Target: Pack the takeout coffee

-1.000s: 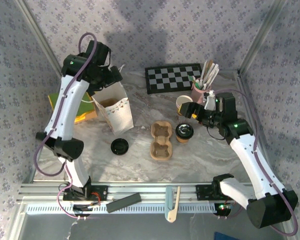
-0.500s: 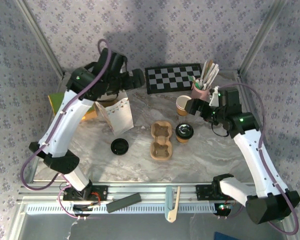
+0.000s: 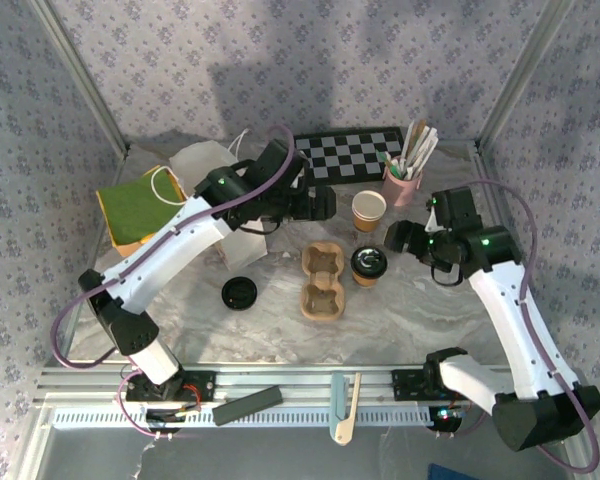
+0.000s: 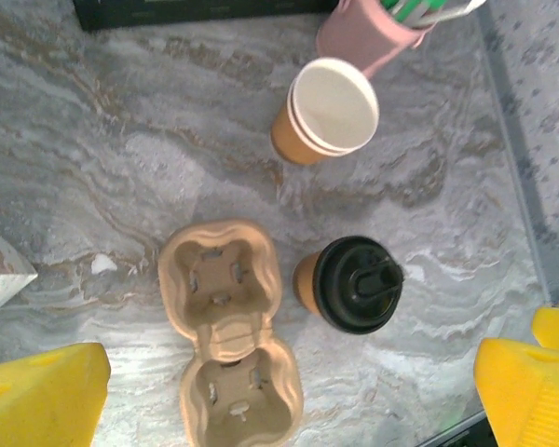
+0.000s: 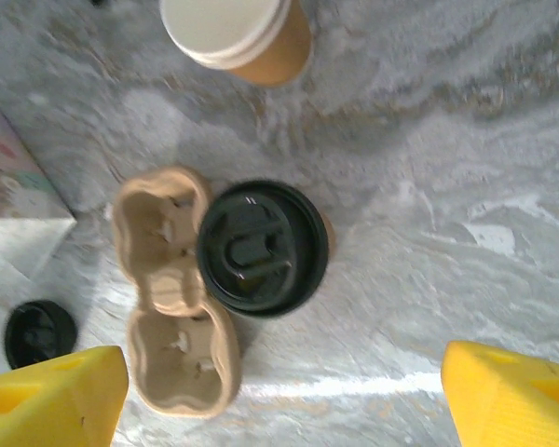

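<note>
The left arm [image 3: 170,250] crosses the white paper bag [image 3: 202,165] and hides most of it. The pink cup [image 4: 363,33] of wooden stirrers is cut off at the top of the left wrist view. The right wrist view is slightly blurred (the lidless cup [image 5: 238,33] there loses part of its rim at the frame edge).

The coffee cup [image 3: 368,264] is tan paper under a round black plastic lid with a raised tab. It stands upright on the table just right of the tray [image 3: 322,282], a two-well piece of rough brown moulded pulp; whether they touch I cannot tell. A loose black lid [image 3: 239,292] lies flat left of the tray.

The left gripper [image 3: 318,204] hangs over the table near the tray, its yellow fingers [image 4: 37,391] spread wide and holding nothing. The right gripper [image 3: 395,238] hovers near the coffee cup on its right, fingers also wide apart and empty.

The table [image 3: 430,310] is grey and marbled, with a checkerboard [image 3: 345,155] at its back and flowered walls [image 3: 380,60] behind.
</note>
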### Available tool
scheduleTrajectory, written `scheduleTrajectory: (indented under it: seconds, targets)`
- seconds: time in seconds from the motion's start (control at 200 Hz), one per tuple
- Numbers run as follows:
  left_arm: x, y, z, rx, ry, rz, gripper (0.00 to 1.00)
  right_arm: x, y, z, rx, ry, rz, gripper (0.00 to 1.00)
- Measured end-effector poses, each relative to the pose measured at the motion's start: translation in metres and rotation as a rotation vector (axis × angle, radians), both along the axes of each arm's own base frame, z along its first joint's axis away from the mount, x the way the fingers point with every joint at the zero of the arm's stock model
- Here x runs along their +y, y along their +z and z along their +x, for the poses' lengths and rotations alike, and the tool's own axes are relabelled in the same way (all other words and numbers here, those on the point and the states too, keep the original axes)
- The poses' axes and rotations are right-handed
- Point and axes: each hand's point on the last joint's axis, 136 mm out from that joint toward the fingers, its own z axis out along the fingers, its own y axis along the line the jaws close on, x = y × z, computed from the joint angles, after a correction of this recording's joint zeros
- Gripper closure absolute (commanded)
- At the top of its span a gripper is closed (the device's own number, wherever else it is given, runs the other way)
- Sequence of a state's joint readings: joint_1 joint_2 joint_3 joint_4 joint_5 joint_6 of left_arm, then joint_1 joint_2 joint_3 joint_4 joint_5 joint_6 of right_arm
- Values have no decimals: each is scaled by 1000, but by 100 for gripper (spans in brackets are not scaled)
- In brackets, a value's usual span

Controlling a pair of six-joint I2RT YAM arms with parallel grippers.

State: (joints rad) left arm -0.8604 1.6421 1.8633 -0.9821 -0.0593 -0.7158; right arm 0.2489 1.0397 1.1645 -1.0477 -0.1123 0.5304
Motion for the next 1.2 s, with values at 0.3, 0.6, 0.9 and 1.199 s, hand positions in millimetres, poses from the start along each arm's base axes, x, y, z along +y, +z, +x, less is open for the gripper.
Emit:
scheduleTrajectory:
  seconds: [0.3, 0.6, 0.9, 1.199]
  targets:
    - [19, -15, 7, -6, 23, 100, 0, 27, -40, -5, 135, 110, -124, 12]
    - [62, 9, 16, -69, 110, 107, 0, 49, -51, 14, 164, 163, -196, 11]
    - [202, 33, 36, -46, 478, 172, 18, 58, -43, 24, 134, 171, -189, 10]
    - [255, 20, 28, 22, 611, 249, 23, 61, -36, 27, 113, 174, -180, 10]
